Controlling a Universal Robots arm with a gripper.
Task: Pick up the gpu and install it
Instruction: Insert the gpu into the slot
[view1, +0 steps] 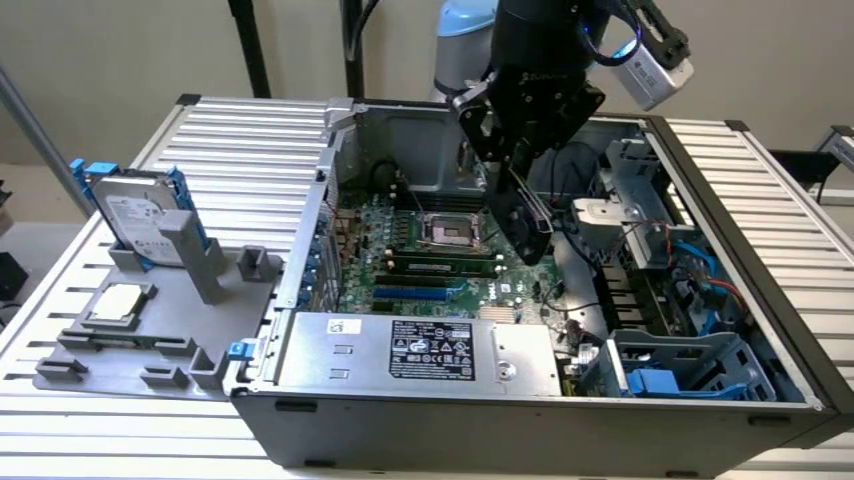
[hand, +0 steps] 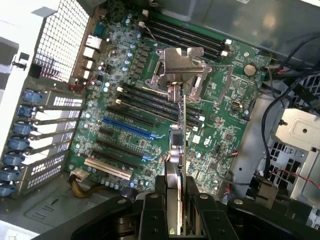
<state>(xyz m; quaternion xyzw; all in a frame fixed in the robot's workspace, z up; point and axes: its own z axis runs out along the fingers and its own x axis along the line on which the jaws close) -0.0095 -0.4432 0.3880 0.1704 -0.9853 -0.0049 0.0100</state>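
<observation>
Jaws clamped on the gpu (view1: 527, 225), which I see hanging edge-on just above the motherboard (hand: 220, 135) inside the open case (view1: 534, 405).

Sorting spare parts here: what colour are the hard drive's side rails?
Blue rails on the hard drive; best in the exterior view.

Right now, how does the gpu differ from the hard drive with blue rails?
The gpu hangs clamped in the gripper over the motherboard inside the case; the hard drive stands in a grey holder outside it, at the exterior view's left. The gpu is a thin dark card; the hard drive is a thicker silver box with blue side rails. Both stand on edge.
</observation>
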